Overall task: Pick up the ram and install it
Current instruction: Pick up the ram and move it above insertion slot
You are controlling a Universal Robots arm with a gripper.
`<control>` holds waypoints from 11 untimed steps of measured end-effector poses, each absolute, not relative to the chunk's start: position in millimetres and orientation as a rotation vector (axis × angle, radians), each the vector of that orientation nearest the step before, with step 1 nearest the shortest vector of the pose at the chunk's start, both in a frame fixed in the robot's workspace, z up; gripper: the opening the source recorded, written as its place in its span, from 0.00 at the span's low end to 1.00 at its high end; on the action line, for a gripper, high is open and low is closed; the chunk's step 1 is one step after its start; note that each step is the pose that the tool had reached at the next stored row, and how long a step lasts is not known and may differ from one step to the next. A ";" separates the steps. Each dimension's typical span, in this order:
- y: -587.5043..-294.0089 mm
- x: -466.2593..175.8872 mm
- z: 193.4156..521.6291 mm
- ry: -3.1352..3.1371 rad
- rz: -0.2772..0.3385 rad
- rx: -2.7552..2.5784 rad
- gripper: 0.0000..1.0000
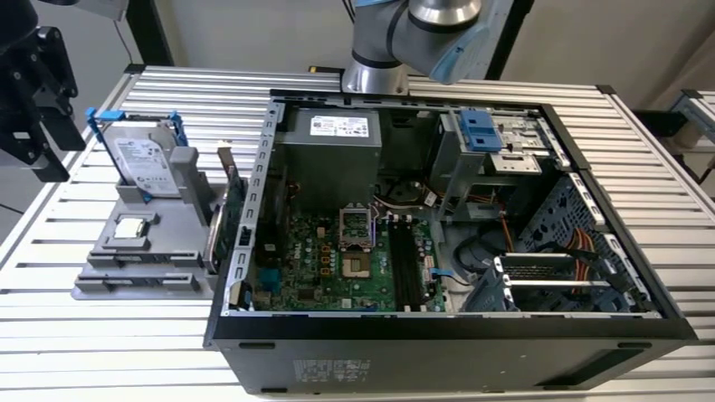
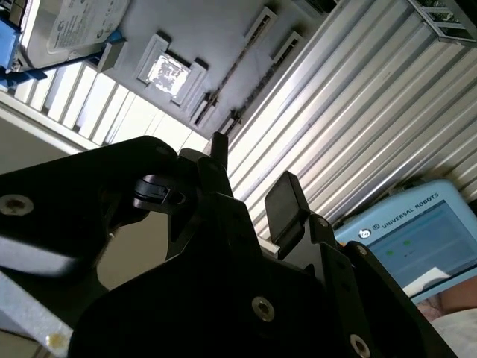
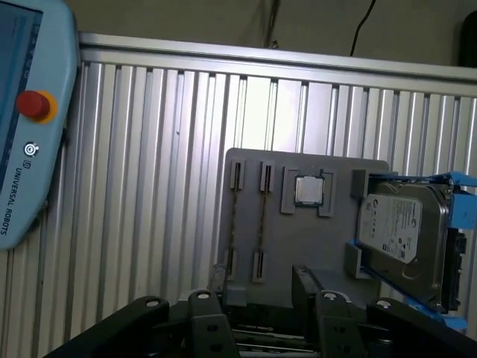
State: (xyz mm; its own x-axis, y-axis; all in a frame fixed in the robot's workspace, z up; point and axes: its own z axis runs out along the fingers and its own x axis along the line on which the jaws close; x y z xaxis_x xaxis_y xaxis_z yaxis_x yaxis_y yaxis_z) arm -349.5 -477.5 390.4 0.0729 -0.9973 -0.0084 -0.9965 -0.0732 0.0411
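One slatted metal table (image 1: 179, 92) carries everything. The biggest thing on it is an open black computer case (image 1: 447, 335), lying on its side over the middle and the exterior view's right of the table, with its green main board (image 1: 324, 260) facing up. The arm (image 1: 386, 38) rises at the table's far edge, just behind the case. Its black wrist gear (image 1: 33, 92) hangs at the table's edge on the exterior view's left.

A grey parts holder (image 1: 134, 260) sits near that same edge, just beside the case. A pale-blue control tablet (image 3: 30, 127) with a red button shows at a table edge in both wrist views. A silver hard drive (image 1: 140, 159) in a blue frame stands upright at the holder's far end. A green card (image 1: 231, 222) with a metal bracket stands on edge between the holder and the case wall. A small square chip (image 1: 132, 226) lies flat in the holder's middle.

The gripper (image 2: 252, 168) hovers above the table by the holder. Its jaws stand apart with nothing between them.

I cannot tell where the ram is. The holder's two long slots (image 3: 262, 216) look like thin lines. The board's dark memory slots (image 1: 403, 268) lie toward the case's near wall, and I cannot make out a stick in them.
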 end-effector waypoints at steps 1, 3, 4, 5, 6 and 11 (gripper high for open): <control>-477.4 -349.5 390.3 -2.122 -0.053 2.283 1.00; -477.4 -349.5 390.0 -2.122 -0.053 2.283 1.00; -477.4 -349.5 389.8 -2.122 -0.053 2.283 1.00; -477.4 -349.5 389.8 -2.122 -0.053 2.283 1.00; -477.4 -349.5 389.5 -2.122 -0.053 2.283 1.00; -477.4 -349.5 388.7 -2.122 -0.053 2.283 1.00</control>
